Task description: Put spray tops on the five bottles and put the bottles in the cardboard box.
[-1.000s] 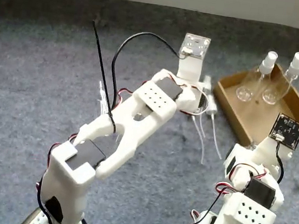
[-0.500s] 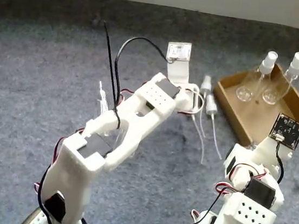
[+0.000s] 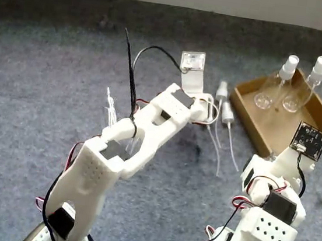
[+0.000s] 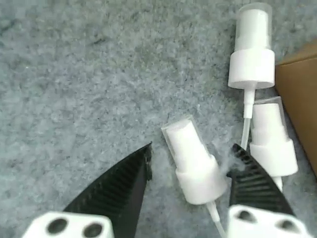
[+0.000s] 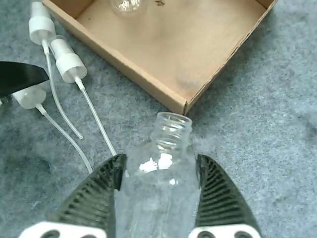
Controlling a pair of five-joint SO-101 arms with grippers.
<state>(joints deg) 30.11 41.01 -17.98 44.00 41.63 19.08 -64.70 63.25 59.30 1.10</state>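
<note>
Over the last second my left arm had lowered its wrist near one loose top and a second loose top on the carpet just beside the box's wall. My right arm had not stirred. I judged the descent a line-up on the next top.

The box lay open, with one capped bottle and another capped bottle standing inside, so I counted those two as done. A third bottle, bare-necked, sat in the right pincer, whose jaws were closed against its shoulders, with the neck pointing at the box's corner. I took that as held steady to receive a top.

The left pincer hung wide open with nothing in its grip, one jaw on each side of a spray top lying on the carpet. I could not tell whether the jaw nearer the box touched its collar. The two loose tops lay between it and the box.

The straddled top's tube ran out of the left wrist view. From above, the left wrist covered that top. A thin pale thing lay on the far side of the left arm from the box, and I could not make it out. The arm may have hidden the remaining bottles.
</note>
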